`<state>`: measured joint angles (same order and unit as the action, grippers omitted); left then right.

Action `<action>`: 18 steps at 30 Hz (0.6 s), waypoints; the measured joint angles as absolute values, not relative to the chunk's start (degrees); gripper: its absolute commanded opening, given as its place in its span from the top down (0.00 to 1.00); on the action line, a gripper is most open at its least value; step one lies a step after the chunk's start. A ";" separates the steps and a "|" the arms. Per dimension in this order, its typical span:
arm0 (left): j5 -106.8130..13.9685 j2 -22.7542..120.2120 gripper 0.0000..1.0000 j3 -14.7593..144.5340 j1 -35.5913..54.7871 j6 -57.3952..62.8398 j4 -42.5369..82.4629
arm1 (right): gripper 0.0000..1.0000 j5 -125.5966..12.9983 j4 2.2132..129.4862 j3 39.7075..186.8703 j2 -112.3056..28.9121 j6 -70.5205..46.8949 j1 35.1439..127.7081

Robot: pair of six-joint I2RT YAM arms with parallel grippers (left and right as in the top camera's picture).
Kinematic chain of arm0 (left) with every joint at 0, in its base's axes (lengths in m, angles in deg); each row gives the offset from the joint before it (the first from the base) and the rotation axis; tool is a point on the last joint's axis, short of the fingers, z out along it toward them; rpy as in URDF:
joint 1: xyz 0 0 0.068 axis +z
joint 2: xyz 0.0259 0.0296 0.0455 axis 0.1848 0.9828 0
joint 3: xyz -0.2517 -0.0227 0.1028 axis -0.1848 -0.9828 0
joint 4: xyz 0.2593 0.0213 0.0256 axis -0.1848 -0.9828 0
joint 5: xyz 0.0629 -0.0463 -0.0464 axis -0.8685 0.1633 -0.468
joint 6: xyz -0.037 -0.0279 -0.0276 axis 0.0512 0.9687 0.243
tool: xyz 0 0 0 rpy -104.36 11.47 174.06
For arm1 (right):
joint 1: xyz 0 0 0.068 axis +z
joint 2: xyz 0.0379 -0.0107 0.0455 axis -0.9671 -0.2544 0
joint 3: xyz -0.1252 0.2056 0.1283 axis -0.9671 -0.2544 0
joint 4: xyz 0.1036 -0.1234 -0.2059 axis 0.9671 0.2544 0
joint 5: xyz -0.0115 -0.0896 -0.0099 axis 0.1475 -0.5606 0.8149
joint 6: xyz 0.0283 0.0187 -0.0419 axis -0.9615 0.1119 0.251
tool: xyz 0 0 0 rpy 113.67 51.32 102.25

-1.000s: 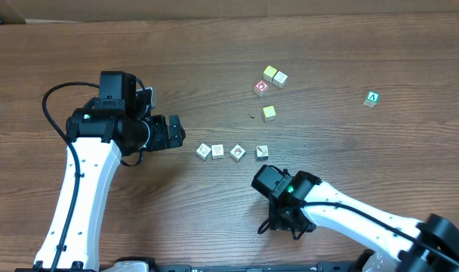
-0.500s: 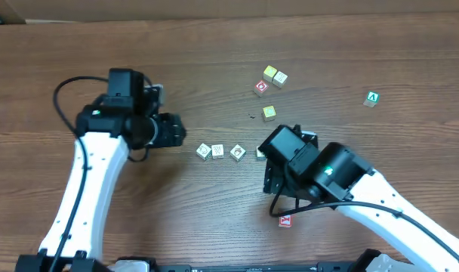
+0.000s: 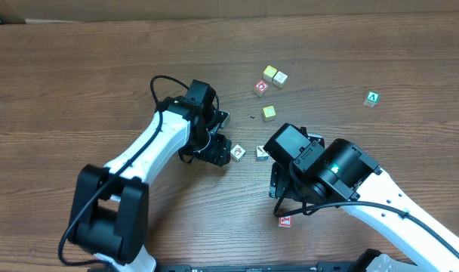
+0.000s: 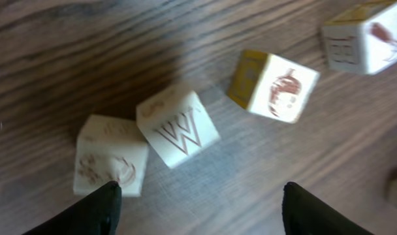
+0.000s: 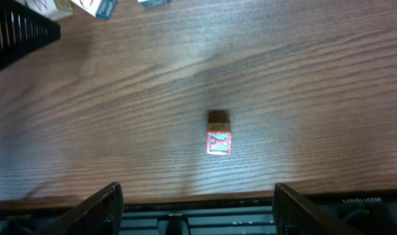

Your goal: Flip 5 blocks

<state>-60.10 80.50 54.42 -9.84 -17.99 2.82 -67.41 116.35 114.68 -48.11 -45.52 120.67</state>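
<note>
Four pale blocks lie in a loose row. The left wrist view shows a faint-print block (image 4: 110, 163), a "W" block (image 4: 177, 127), a yellow-sided block (image 4: 277, 88) and one at the frame's edge (image 4: 365, 36). My left gripper (image 4: 202, 196) hovers open over this row, its left fingertip (image 4: 102, 205) beside the faint-print block and nothing between the jaws. From overhead the left gripper (image 3: 216, 153) covers two of them; two blocks (image 3: 238, 153) (image 3: 262, 153) show. A fifth, red-faced block (image 3: 285, 221) (image 5: 219, 142) lies alone near the front edge. My right gripper (image 5: 197, 196) is open above the table edge.
Plain yellow and cream cubes (image 3: 269, 72) (image 3: 280, 78) (image 3: 269, 112) and a red-ring cube (image 3: 260, 88) sit behind the row. A green "A" cube (image 3: 372, 98) lies far right. The right arm's body (image 3: 328, 170) hangs just right of the row.
My left arm has swung right, over the row of blocks, its jaws narrowing a little. The right arm rose from the front edge and opened, leaving the red-faced block on the table.
</note>
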 measured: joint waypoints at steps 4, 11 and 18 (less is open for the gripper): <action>-60.54 81.33 0.24 54.26 -9.19 -20.59 4.39 | 0.26 -66.47 116.90 114.68 -48.11 -45.04 120.67; -65.26 81.35 0.29 54.24 -9.08 -22.42 5.99 | 0.26 -65.66 117.46 114.68 -48.09 -44.58 120.67; -67.30 81.35 0.45 54.24 -6.48 -23.56 6.88 | 0.26 -64.40 117.92 114.68 -48.05 -44.38 120.67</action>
<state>-67.30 81.35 54.24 -6.48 -23.56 6.88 -64.40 117.92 114.68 -48.05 -44.38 120.67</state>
